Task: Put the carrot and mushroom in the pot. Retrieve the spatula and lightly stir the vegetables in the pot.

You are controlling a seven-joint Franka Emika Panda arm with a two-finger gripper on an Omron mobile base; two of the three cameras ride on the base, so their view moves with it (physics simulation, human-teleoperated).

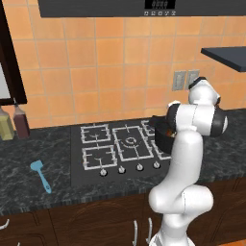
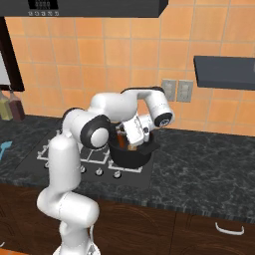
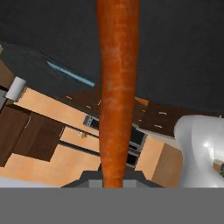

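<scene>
Nearest the hand camera, the carrot (image 3: 117,96) runs straight up from between the closed jaws, pinched at its lower end. From the right base view the gripper (image 2: 130,141) hangs over the dark pot (image 2: 130,155) on the stove (image 1: 120,144). Stiff and light, it should drop cleanly once released. By contrast the spatula (image 1: 41,174), well to the left on the counter (image 1: 29,187), looks light and best taken by its slim handle

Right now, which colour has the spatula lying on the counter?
Light blue; the spatula shows best in the left base view.
</scene>
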